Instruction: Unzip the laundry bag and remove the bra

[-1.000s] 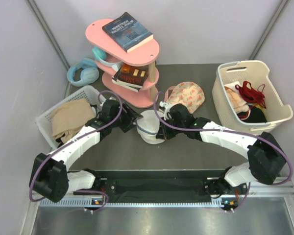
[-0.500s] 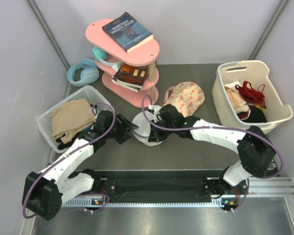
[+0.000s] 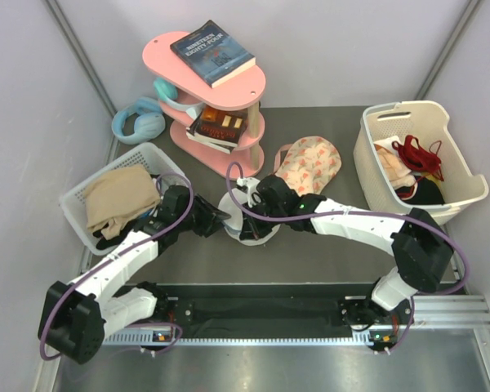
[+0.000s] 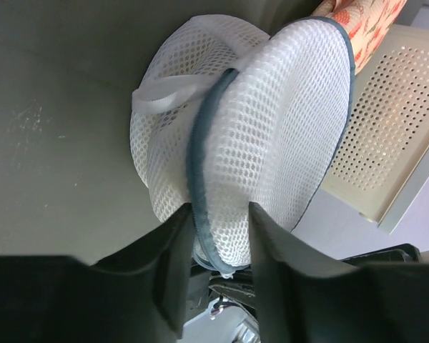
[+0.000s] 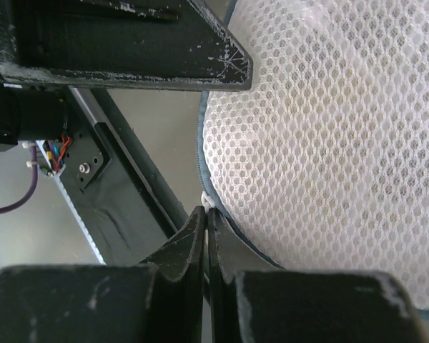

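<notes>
Laundry bag (image 3: 243,219), mid-table (image 3: 310,253), tipped on edge between both grippers, zip apparently closed.
Left gripper (image 4: 219,218) is half closed, closing on the mesh rim from both sides, likely to brace it. Right gripper (image 5: 206,213) is clamped tight on the rim at a small white tab, probably the zip pull. Bra is not visible, only a faint yellow tint through the mesh. Both forearms reach low and inward, converging on the bag.

A robot test cell: bare grey walls (image 3: 351,49), two arms (image 3: 135,249) bolted to a metal rail (image 3: 269,335), baskets (image 3: 374,173) staged on the desk (image 3: 310,263).
</notes>
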Available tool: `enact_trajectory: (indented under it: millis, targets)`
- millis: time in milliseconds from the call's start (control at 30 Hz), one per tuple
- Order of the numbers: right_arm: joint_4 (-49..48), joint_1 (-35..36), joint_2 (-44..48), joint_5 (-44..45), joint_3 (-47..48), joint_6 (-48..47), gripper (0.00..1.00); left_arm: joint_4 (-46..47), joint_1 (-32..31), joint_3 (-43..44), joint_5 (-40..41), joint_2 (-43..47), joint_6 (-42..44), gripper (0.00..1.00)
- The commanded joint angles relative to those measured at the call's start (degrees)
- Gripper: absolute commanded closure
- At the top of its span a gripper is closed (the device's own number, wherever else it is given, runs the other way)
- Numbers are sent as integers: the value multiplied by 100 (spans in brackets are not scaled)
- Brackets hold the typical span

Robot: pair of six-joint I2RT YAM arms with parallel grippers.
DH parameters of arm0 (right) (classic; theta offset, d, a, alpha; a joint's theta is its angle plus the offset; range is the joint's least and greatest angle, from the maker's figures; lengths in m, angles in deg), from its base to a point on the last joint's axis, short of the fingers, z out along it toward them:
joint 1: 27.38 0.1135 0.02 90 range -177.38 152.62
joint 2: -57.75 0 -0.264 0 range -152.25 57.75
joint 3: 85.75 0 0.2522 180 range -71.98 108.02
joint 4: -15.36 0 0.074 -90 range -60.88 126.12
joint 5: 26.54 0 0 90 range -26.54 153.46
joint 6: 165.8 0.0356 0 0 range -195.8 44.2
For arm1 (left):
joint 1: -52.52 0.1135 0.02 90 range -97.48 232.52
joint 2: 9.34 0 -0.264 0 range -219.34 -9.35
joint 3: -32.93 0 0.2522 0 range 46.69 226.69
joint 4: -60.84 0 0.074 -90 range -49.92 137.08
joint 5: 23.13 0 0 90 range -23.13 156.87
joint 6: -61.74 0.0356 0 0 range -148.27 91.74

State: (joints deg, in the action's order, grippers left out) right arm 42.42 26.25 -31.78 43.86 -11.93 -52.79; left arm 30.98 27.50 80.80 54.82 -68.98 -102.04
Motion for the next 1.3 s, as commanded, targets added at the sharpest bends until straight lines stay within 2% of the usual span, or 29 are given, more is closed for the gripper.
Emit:
enact_trajectory:
  millis: [0, 33, 167, 600, 1100, 1267]
  targets:
    - [-100, 113, -11, -27, 261, -68, 100, 476, -47, -141, -86, 22, -145, 65]
    - [-108, 104, -11, -18, 261, -59, 100, 519, -47, -193, -104, 22, -180, 74]
    - [-82, 104, 6, 52, 235, -42, 100, 590, -56, -229, -104, 22, -198, 100]
    - [32, -1, 112, 202, 33, 20, 100, 511, -47, -203, -60, 57, -75, 100]
    - [-231, -1108, 868, 105, -872, 231, 100, 318, -30, -133, 45, 172, 74, 100]
    - [-144, -1135, 868, 88, -776, 126, 100, 344, -30, 130, -78, -74, 276, 100]
